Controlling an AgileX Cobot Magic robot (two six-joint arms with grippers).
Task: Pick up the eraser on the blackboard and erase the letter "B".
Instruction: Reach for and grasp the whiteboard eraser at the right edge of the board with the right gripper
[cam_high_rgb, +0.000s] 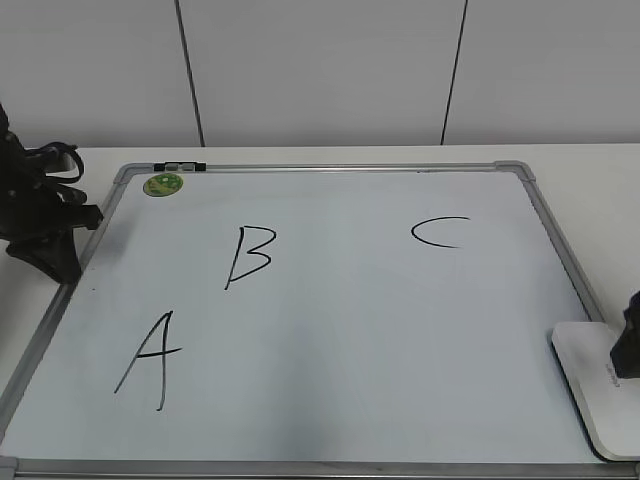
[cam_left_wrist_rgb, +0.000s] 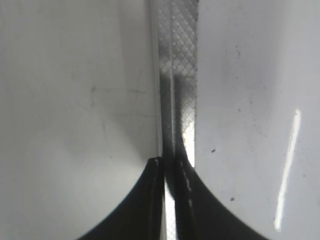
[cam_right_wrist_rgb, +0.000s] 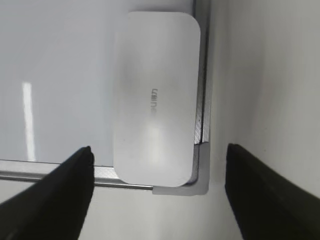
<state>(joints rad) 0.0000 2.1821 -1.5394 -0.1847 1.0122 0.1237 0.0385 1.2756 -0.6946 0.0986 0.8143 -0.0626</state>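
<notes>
At about 9 o'clock in the exterior view the left claw (cam_high_rgb: 62, 262) rests at the left edge of the blackboard (cam_high_rgb: 330, 420), its dark body reaching down to the silver frame; in the left wrist view the left claw's fingers (cam_left_wrist_rgb: 147, 200) are pressed almost together over the frame strip, so this claw is narrow and holds nothing. Just inside the board's top-left corner, at roughly 11 o'clock, sits the round green magnet (cam_high_rgb: 163, 184), with a small dark clip (cam_high_rgb: 180, 166) on the top frame beside it. Toward 7 o'clock stands the black letter "A" (cam_high_rgb: 148, 362), and up and right of it, left of the board's middle, the letter "B" (cam_high_rgb: 248, 256) is whole, slanted, its strokes unsmudged. Farther right, at about 1 o'clock, is the letter "C" (cam_high_rgb: 437, 232). At 4 to 5 o'clock the eraser (cam_high_rgb: 595, 385) lies flat on the board's lower-right corner, white top up, with grey lettering showing; in the right wrist view the eraser (cam_right_wrist_rgb: 155, 97) covers the corner, its long side running along the right frame and its end reaching the grey corner cap (cam_right_wrist_rgb: 197, 172). The right claw (cam_right_wrist_rgb: 157, 195) hovers above it, its two dark fingers spread wide to either side of the eraser and not touching it. The white desk (cam_high_rgb: 590, 160) extends beyond the frame on the far side.
</notes>
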